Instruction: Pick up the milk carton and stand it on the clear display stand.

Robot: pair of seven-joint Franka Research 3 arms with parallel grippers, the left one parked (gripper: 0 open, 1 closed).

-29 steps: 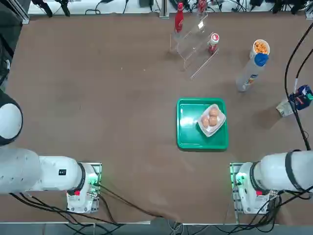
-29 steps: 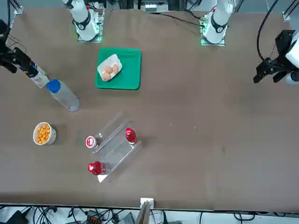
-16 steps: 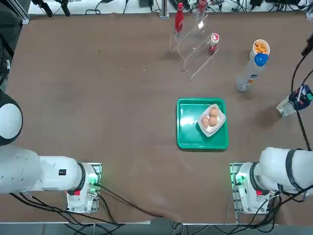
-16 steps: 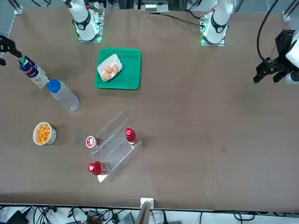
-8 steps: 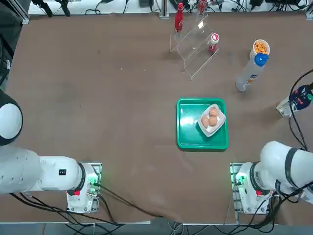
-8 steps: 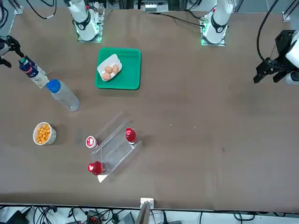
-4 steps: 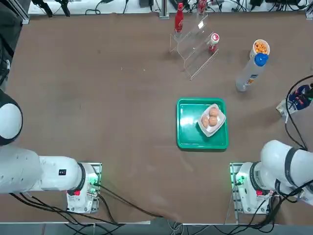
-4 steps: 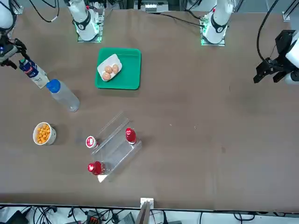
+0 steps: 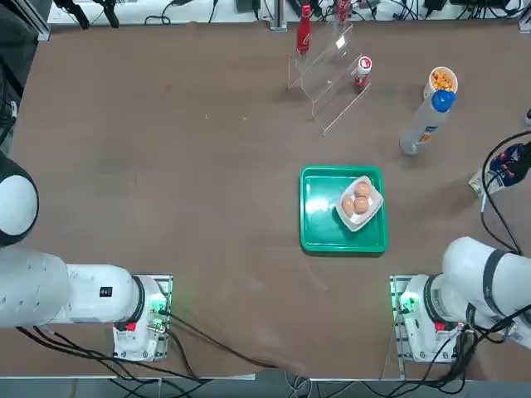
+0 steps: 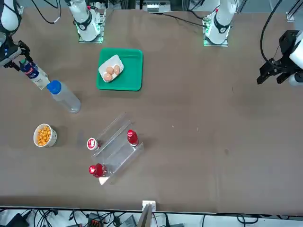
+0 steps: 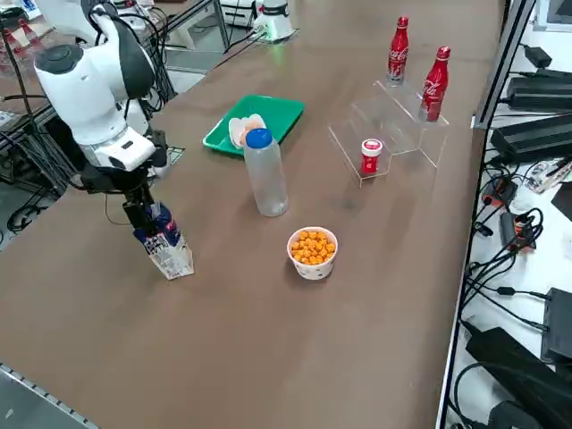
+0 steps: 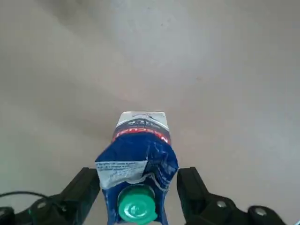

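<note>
Broad brown tabletop (image 11: pixel 375 295), clear display stand (image 11: pixel 393 125) far across it. Stood near the right edge: milk carton (image 12: pixel 138 159). Straddled its top, claw (image 12: pixel 138 199) wide open, not gripping. Best lowered further, squeezed squarely below the gable, lifted straight.

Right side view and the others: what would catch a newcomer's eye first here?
Probably the right gripper, lowered over the milk carton near the table's edge, jaws open on either side of the carton's top and not closed on it. Next, the green tray mid-table with a small dish of eggs. Then the clear display stand at the far side, with two red bottles beside it.
</note>
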